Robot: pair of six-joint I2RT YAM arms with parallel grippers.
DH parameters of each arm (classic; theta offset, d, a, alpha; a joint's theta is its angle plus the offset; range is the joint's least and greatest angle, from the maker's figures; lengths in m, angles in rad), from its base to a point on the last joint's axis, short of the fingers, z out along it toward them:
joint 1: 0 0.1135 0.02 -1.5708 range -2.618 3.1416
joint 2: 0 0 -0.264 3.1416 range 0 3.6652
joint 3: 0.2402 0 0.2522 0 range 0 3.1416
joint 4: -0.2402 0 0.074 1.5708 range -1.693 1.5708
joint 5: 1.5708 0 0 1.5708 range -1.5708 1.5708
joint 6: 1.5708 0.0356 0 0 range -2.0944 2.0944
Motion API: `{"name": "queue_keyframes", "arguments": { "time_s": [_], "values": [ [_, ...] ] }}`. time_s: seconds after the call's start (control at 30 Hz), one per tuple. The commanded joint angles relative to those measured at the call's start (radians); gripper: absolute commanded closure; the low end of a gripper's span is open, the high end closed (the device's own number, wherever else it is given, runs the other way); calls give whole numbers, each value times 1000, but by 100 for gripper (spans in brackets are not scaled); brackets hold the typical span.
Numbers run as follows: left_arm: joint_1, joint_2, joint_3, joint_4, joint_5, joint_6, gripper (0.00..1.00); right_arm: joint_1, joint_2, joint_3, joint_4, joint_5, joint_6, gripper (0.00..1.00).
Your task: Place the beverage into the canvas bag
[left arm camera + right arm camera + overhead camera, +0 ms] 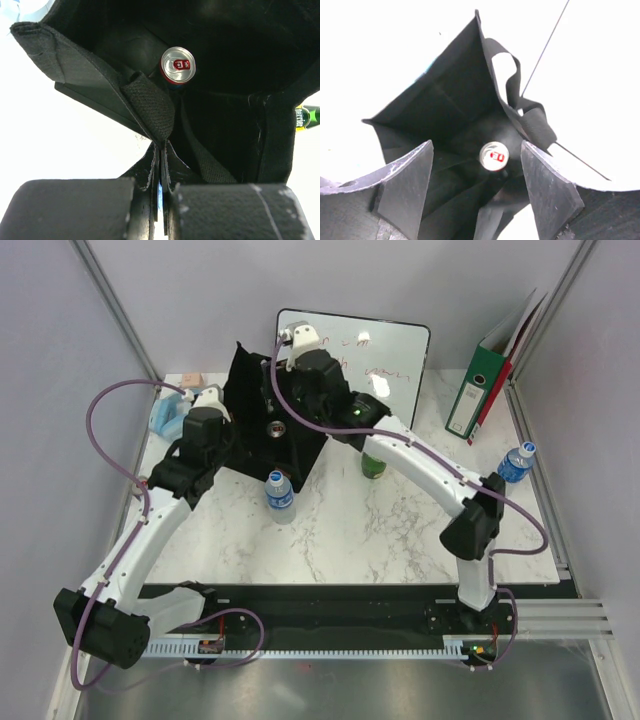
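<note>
The black canvas bag stands open at the back middle of the table. A silver-topped can with a red tab stands upright inside it, also in the left wrist view and the right wrist view. My left gripper is shut on a fold of the bag's near rim and holds the bag open; in the top view it is at the bag's left side. My right gripper is open and empty above the bag's mouth, straight over the can; in the top view it is over the bag.
A water bottle stands just in front of the bag. A green glass bottle stands to its right, partly under my right arm, and shows in the left wrist view. Another water bottle, a green binder and a whiteboard are at the right and back.
</note>
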State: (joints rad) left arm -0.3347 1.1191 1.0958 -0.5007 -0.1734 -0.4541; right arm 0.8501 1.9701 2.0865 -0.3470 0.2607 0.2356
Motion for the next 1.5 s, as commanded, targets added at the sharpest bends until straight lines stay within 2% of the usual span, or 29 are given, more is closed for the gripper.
{"name": "queue_keyframes", "arguments": {
  "time_s": [0.0, 0.17, 0.3, 0.4, 0.5, 0.83, 1.03, 1.2, 1.47],
  "values": [
    [0, -4, 36, -22, 9, -11, 98, 12, -143, -34, 28, -78, -4, 21],
    [3, 5, 67, -32, 15, -12, 98, 33, -246, -78, -93, -113, 37, 22],
    [3, 25, 113, -42, 26, -15, 98, 76, -338, -186, -229, -91, 60, 24],
    [3, 28, 125, -42, 26, -17, 98, 99, -411, -336, -244, -86, 83, 26],
    [3, 24, 124, -44, 25, -20, 98, 124, -444, -393, -239, -112, 117, 28],
    [3, 7, 79, -47, 35, -44, 98, 290, -306, -436, -170, 7, 166, 31],
    [2, 13, 85, -50, 37, -41, 98, 319, -226, -431, -153, 92, 192, 32],
    [2, 19, 84, -50, 40, -49, 98, 337, -179, -431, -153, 231, 238, 31],
    [3, 25, 84, -48, 40, -55, 98, 337, -151, -444, -63, 296, 248, 33]
  ]
}}
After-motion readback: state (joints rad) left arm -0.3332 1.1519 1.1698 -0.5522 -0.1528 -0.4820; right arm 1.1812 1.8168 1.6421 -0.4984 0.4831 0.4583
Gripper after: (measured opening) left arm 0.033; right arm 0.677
